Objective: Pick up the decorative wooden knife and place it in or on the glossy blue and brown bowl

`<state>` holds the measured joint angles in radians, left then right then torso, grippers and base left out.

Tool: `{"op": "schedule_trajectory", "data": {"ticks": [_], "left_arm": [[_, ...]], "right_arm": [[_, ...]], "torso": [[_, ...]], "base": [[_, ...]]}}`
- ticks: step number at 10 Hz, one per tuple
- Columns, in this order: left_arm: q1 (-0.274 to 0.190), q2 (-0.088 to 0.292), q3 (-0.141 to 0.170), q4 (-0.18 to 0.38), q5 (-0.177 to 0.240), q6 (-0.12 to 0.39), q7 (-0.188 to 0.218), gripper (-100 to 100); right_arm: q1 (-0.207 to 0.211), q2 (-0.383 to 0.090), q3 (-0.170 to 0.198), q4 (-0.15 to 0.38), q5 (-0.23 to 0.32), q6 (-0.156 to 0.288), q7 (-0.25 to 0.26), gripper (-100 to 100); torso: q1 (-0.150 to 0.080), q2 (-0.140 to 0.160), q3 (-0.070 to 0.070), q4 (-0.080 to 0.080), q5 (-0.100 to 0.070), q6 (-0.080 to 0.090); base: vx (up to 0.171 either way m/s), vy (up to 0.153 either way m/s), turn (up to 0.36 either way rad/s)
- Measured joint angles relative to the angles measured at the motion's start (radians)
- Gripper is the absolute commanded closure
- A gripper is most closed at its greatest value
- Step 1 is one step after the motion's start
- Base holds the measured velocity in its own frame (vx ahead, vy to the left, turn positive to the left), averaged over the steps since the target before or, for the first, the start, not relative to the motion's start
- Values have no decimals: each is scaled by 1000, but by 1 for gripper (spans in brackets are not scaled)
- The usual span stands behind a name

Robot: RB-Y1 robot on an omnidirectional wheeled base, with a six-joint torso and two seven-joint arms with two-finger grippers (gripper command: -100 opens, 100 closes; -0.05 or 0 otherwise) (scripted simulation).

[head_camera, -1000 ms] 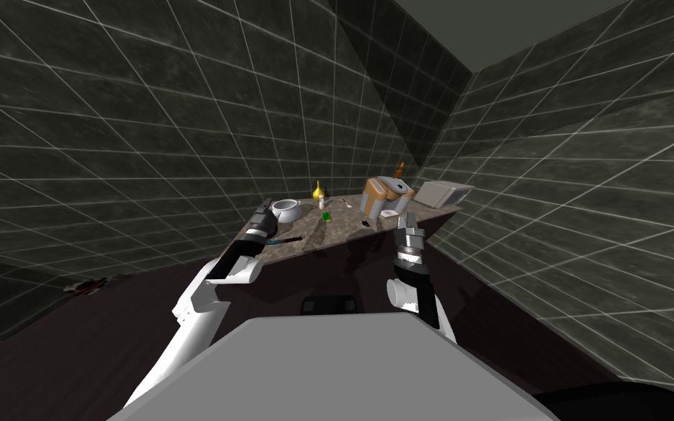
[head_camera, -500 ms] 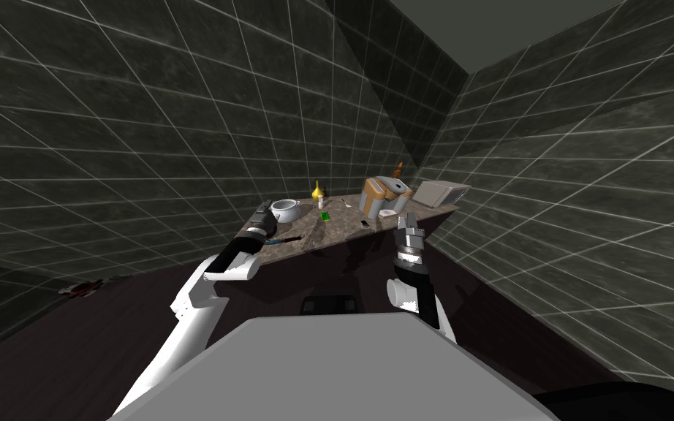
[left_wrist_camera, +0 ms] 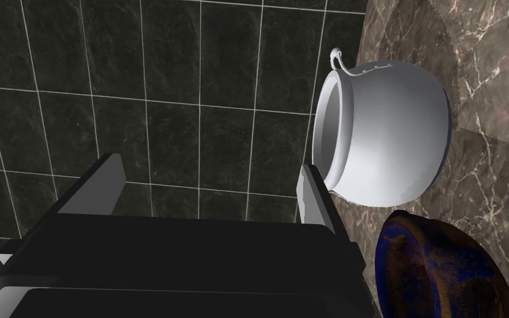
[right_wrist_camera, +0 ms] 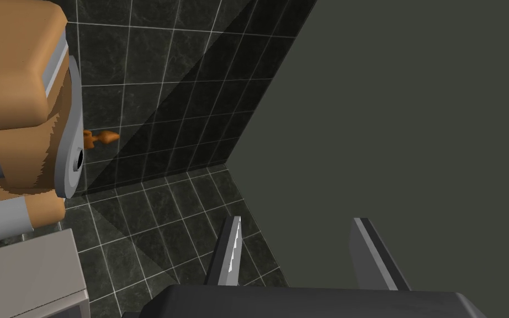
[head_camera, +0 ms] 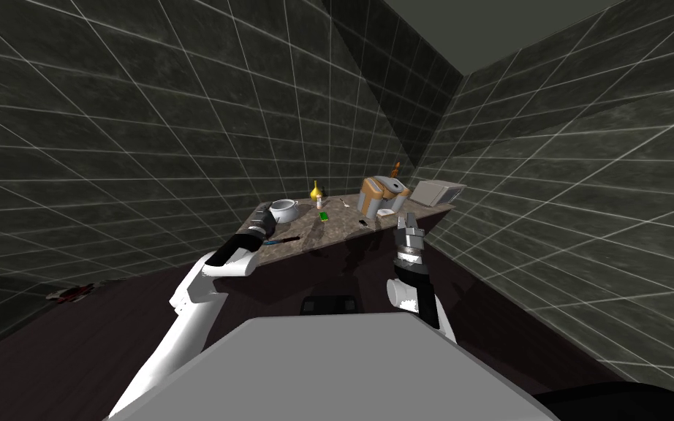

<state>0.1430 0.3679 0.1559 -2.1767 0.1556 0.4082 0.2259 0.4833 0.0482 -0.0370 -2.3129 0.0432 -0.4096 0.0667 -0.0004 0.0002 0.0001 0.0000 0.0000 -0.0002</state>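
Note:
A thin dark knife with a bluish end lies near the front edge of the marble counter, just right of my left forearm. The glossy blue and brown bowl sits on the counter beside my left gripper's body, next to a round white pot. My left gripper hovers at the counter's left end, open, with nothing between its fingers; one finger is close to the pot's rim. Held in front of the counter's right part, my right gripper is open and empty.
On the counter stand a yellow bottle, a small green item, an orange and grey coffee machine and a grey box-shaped appliance. Dark tiled walls close in behind and to the right. A dark floor lies to the left.
My left gripper has dipped slightly at the counter's left end. The head camera has shifted a little. The right arm has stayed put.

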Motion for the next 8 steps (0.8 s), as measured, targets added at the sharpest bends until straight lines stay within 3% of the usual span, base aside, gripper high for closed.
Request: {"op": "schedule_trajectory", "data": {"ticks": [3,8], "left_arm": [[-19,29,25,27,40,89,31,-100],[-34,42,44,44,63,219,59,-100]], "right_arm": [[0,0,0,0,0,0,0,0],[0,0,0,0,0,0,0,0]], "torso": [[0,0,0,0,0,0],[0,0,0,0,0,0]], "base": [[-4,-13,-44],[2,-11,-36]]}}
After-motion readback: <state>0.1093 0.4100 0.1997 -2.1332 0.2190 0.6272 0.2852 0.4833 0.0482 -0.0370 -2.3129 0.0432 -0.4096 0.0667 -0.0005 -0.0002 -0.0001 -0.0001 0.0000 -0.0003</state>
